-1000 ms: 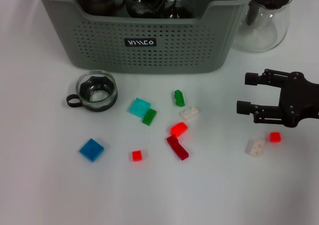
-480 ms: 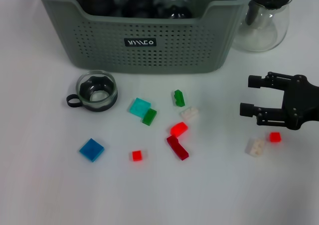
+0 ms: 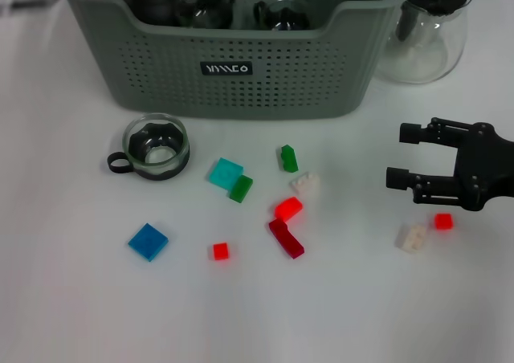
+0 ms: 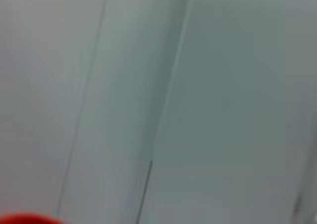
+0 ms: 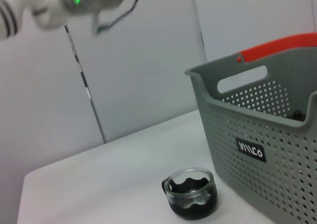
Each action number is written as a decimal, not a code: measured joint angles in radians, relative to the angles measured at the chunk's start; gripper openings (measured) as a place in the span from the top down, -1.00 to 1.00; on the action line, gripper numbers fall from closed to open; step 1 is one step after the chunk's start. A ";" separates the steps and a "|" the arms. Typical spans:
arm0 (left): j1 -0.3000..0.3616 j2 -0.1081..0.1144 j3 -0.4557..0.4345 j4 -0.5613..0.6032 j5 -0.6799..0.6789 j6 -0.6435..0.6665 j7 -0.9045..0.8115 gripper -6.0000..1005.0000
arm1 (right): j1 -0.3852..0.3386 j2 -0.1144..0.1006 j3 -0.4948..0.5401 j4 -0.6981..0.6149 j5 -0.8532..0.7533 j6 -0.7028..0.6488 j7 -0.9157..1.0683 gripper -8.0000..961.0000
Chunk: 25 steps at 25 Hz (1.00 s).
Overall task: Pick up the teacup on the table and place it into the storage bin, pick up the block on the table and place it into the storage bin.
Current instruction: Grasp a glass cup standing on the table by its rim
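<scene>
1. Nearest the robot lie the loose blocks on the table (image 3: 72, 315): a blue square block (image 3: 148, 242), a small red cube (image 3: 220, 251) and a dark red L-shaped block (image 3: 286, 238); off to the right are a white block (image 3: 411, 237) and a small red block (image 3: 443, 221).
2. The right gripper (image 3: 395, 154) hovers just beyond those last two, jaws wide and empty, fingers pointing toward the robot's left. The white block sits just nearer the robot than the fingertips, so this arm is the likelier one for it.
3. The teacup (image 3: 157, 147), clear glass with a dark interior and a small black handle sticking out leftward, stands upright well apart to the gripper's left.
4. Farthest, the storage bin (image 3: 241, 74) already holds dark glassware; a glass pitcher (image 3: 426, 34) stands beside it.
5. The left gripper is raised high above the table.
</scene>
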<state>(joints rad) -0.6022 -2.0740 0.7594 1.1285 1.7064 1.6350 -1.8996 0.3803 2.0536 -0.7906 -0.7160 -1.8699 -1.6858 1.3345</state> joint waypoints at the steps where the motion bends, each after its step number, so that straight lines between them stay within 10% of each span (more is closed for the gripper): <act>1: 0.037 -0.001 -0.020 -0.024 -0.010 0.041 0.055 0.01 | 0.000 0.000 0.000 0.000 0.000 0.000 0.000 -0.74; 12: 0.199 -0.052 -0.116 0.065 0.440 0.230 0.281 0.01 | 0.003 -0.004 -0.004 0.005 0.000 0.001 0.007 -0.73; 25: 0.157 -0.096 0.236 0.317 0.735 0.085 0.018 0.05 | 0.006 -0.006 -0.005 0.010 -0.004 0.006 0.008 -0.74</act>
<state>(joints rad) -0.4451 -2.1697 0.9958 1.4453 2.4413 1.7195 -1.8814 0.3865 2.0479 -0.7957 -0.7057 -1.8735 -1.6795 1.3423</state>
